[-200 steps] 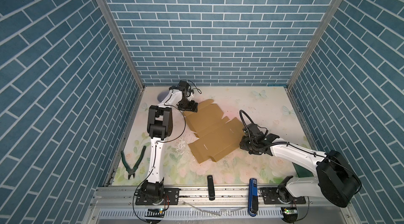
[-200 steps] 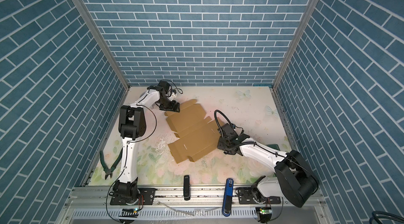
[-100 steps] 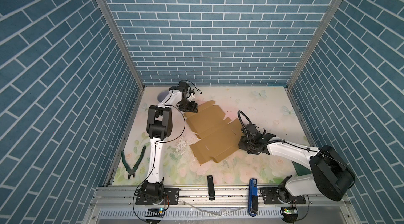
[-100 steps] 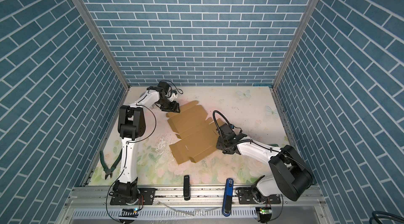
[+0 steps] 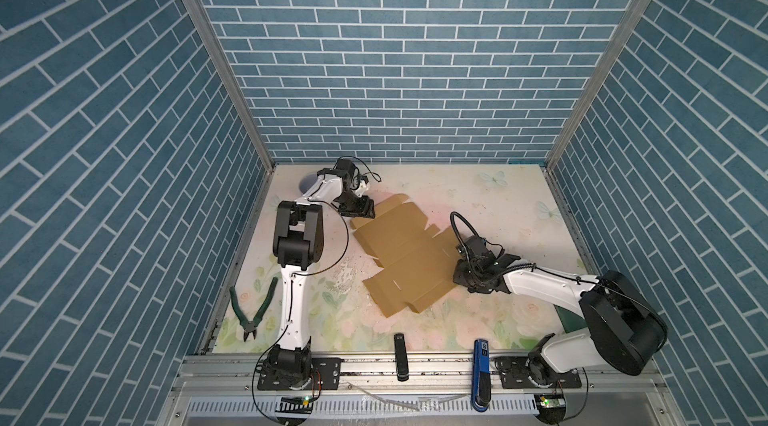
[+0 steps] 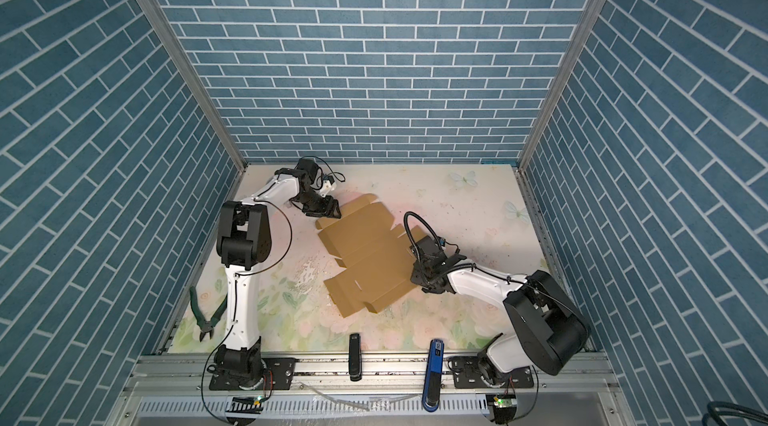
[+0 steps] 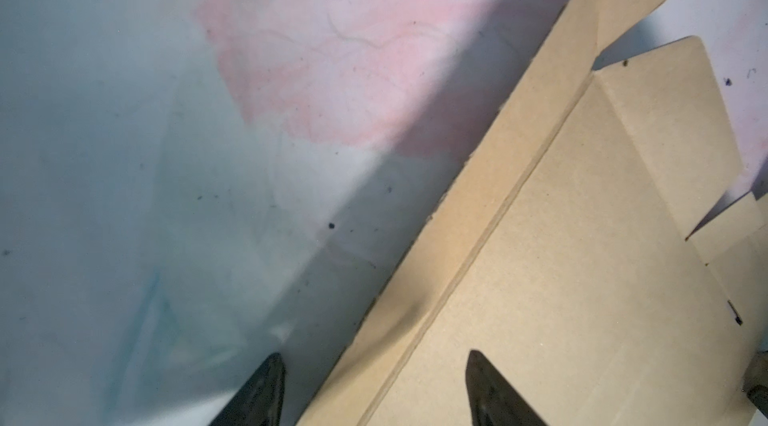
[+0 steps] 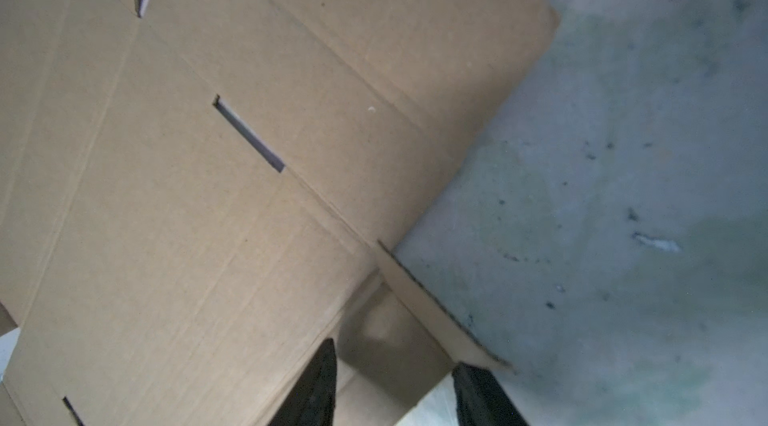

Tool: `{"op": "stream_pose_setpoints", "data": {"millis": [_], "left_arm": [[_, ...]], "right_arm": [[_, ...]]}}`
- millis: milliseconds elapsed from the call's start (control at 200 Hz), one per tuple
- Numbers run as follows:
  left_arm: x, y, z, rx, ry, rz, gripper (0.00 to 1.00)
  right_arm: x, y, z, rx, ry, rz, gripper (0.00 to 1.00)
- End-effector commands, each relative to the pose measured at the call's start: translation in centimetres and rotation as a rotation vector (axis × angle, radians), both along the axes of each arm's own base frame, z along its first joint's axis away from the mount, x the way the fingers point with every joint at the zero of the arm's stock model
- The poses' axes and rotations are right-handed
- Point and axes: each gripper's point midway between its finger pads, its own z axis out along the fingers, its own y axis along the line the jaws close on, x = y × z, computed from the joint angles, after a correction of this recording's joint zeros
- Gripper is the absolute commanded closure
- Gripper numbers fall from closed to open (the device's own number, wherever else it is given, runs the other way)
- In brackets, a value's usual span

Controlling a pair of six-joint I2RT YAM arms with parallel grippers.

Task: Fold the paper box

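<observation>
Floral tabletop [image 5: 478, 203], left tool [image 7: 372, 353] open astride paper box [image 5: 407, 253] edge, right tool [image 8: 394, 353] half-open around flap [image 8: 428, 309].

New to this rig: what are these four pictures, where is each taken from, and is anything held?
Two robot arms stand on a rail at the table's front edge. The two wide pictures look down from overhead; the two close-ups come from cameras on the arms' wrists. The box, an unfolded cardboard sheet, lies flat mid-table; pliers lie near the left edge. The left gripper straddles the box's far left edge, jaws open. The right gripper is at its right edge, jaws open around a raised flap. Neither seems to grip yet.
</observation>
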Motion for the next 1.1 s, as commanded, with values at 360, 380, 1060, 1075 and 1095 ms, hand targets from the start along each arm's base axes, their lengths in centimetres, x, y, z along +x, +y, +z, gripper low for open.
{"op": "stream_pose_setpoints", "data": {"millis": [360, 380, 1060, 1075, 1095], "left_arm": [[-3.9, -1.3, 0.2, -0.088, 0.096, 0.003, 0.38], [-3.9, -1.3, 0.2, -0.09, 0.097, 0.006, 0.39], [-5.7, -3.6, 1.3, -0.207, 0.104, 0.011, 0.58], [-5.8, -3.7, 1.3, -0.207, 0.104, 0.01, 0.59], [-5.9, -3.8, 1.3, -0.207, 0.103, 0.008, 0.6]], "right_arm": [[1.4, -0.6, -0.8, -0.039, -0.004, -0.035, 0.54], [1.5, -0.8, -0.8, -0.044, -0.003, -0.036, 0.55], [8.0, -1.5, 1.4, -0.035, -0.059, -0.026, 0.55], [8.2, -1.4, 1.4, -0.035, -0.059, -0.023, 0.55], [8.4, -1.3, 1.4, -0.035, -0.058, -0.019, 0.55]]}}
